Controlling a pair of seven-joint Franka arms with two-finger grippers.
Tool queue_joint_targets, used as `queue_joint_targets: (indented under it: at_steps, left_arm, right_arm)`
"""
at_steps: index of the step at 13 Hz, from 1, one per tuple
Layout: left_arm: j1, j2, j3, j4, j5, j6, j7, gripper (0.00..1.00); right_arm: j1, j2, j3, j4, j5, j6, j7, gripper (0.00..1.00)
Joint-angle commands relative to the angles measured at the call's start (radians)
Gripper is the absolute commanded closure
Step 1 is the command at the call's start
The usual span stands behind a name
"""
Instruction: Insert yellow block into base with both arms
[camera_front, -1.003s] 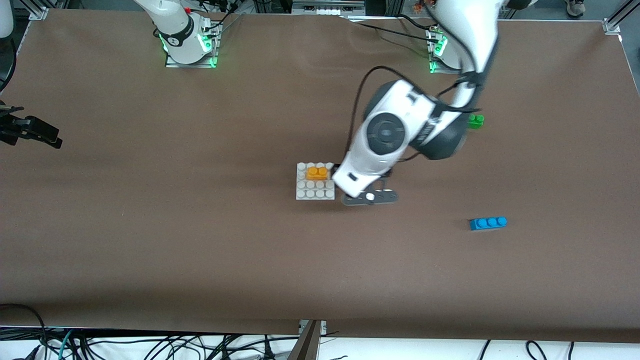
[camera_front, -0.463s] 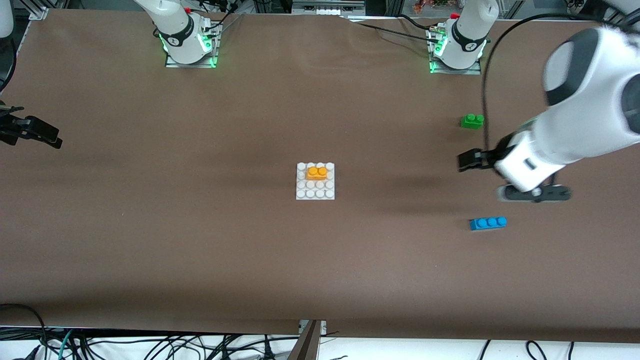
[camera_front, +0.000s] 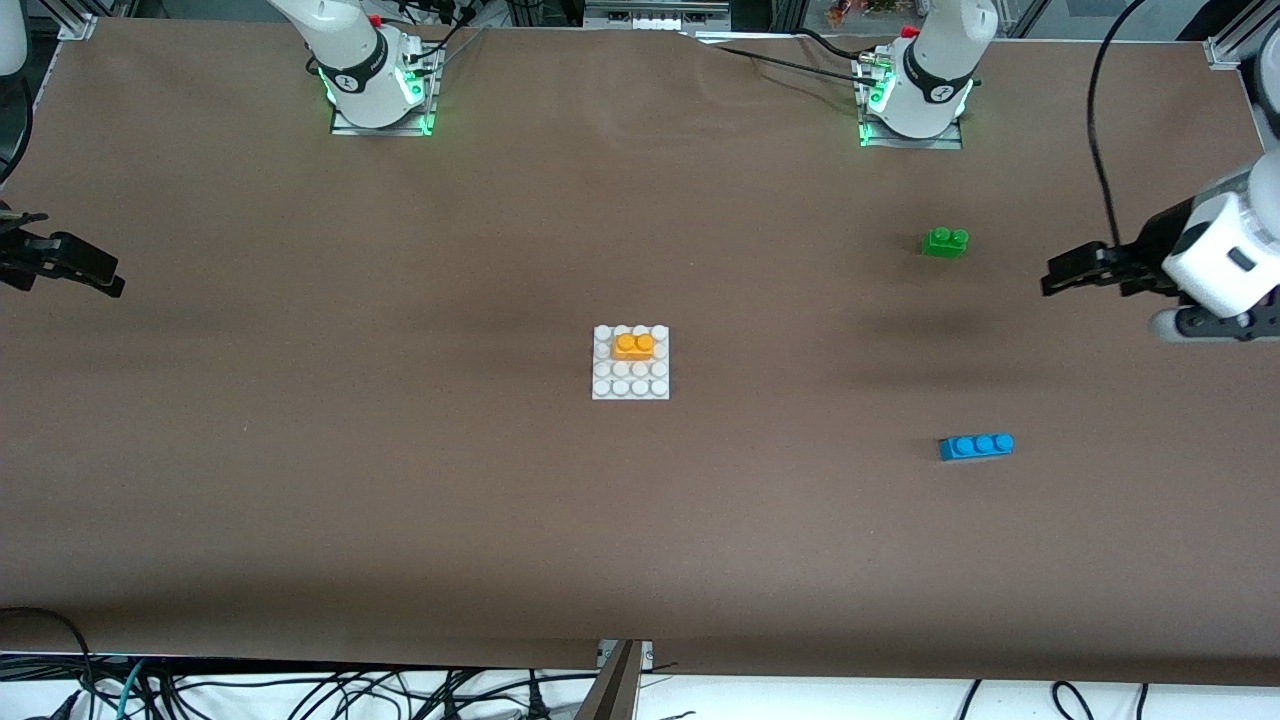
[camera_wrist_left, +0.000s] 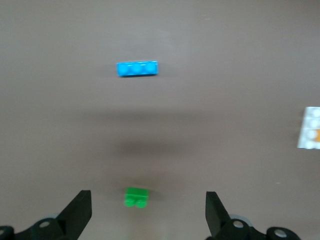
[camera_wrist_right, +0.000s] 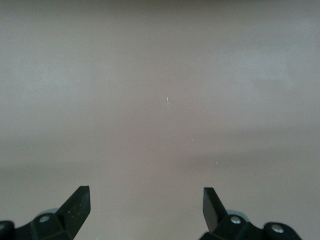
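The yellow block (camera_front: 634, 345) sits pressed on the white studded base (camera_front: 630, 385) in the middle of the table, on the base's rows farther from the front camera. A strip of the base (camera_wrist_left: 311, 128) with a bit of the yellow block (camera_wrist_left: 316, 135) shows at the edge of the left wrist view. My left gripper (camera_front: 1060, 276) is open and empty, up in the air over the left arm's end of the table; it also shows in the left wrist view (camera_wrist_left: 148, 212). My right gripper (camera_front: 85, 272) is open and empty at the right arm's end, over bare table (camera_wrist_right: 145, 207).
A green two-stud brick (camera_front: 944, 242) lies toward the left arm's end, also in the left wrist view (camera_wrist_left: 136, 197). A blue three-stud brick (camera_front: 976, 446) lies nearer the front camera, also in the left wrist view (camera_wrist_left: 137, 68). Both arm bases (camera_front: 372, 80) stand along the table's edge.
My left arm has drawn away from the base toward its own end of the table, empty. The yellow block stays on the base. The right arm has not moved.
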Motion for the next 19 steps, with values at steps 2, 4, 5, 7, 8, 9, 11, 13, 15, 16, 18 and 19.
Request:
queue_joint_targets:
  at_steps: [2, 4, 5, 7, 8, 9, 11, 13, 15, 16, 18, 19]
  left_arm:
    - [-0.003, -0.057, -0.018, -0.061, 0.055, 0.034, 0.012, 0.0]
    - [-0.003, -0.044, -0.019, -0.055, 0.058, 0.052, 0.011, 0.0]
    - [-0.007, -0.029, -0.022, -0.043, 0.088, 0.054, 0.009, 0.0]
    - [-0.015, 0.002, -0.027, 0.009, 0.114, 0.052, 0.011, 0.0]
    - [-0.015, 0.003, -0.025, 0.012, 0.107, 0.052, 0.012, 0.0]
    - [-0.013, 0.002, -0.024, 0.014, 0.101, 0.052, 0.012, 0.0]
    - [-0.013, 0.002, -0.025, 0.011, 0.101, 0.043, 0.012, 0.0]
    - [-0.012, 0.002, -0.025, 0.009, 0.101, 0.043, 0.012, 0.0]
    - [-0.012, 0.002, -0.025, 0.009, 0.079, 0.043, 0.012, 0.0]
    - [-0.009, 0.002, -0.025, 0.008, 0.058, 0.043, 0.014, 0.0]
    - [-0.007, 0.002, -0.025, 0.006, 0.052, 0.043, 0.014, 0.0]
    - [-0.007, 0.002, -0.025, 0.005, 0.052, 0.043, 0.014, 0.0]
  right_arm:
    - [-0.008, 0.004, 0.008, 0.018, -0.004, -0.01, -0.004, 0.0]
    - [-0.008, 0.004, 0.008, 0.018, -0.006, -0.01, -0.004, 0.0]
    - [-0.008, 0.004, 0.008, 0.018, -0.006, -0.01, -0.005, 0.0]
    - [-0.008, 0.004, 0.008, 0.018, -0.004, -0.01, -0.004, 0.0]
    - [-0.008, 0.004, 0.008, 0.018, -0.004, -0.01, -0.004, 0.0]
    - [-0.01, 0.004, 0.008, 0.018, -0.004, -0.01, -0.002, 0.0]
    - [-0.01, 0.004, 0.008, 0.016, -0.004, -0.01, -0.002, 0.0]
    - [-0.01, 0.004, 0.008, 0.018, -0.004, -0.01, -0.001, 0.0]
    - [-0.01, 0.004, 0.008, 0.018, -0.004, -0.01, -0.001, 0.0]
    - [-0.01, 0.004, 0.006, 0.018, -0.004, -0.01, -0.001, 0.0]
    - [-0.01, 0.004, 0.006, 0.018, -0.004, -0.01, -0.001, 0.0]
    - [-0.01, 0.004, 0.008, 0.016, -0.004, -0.01, -0.001, 0.0]
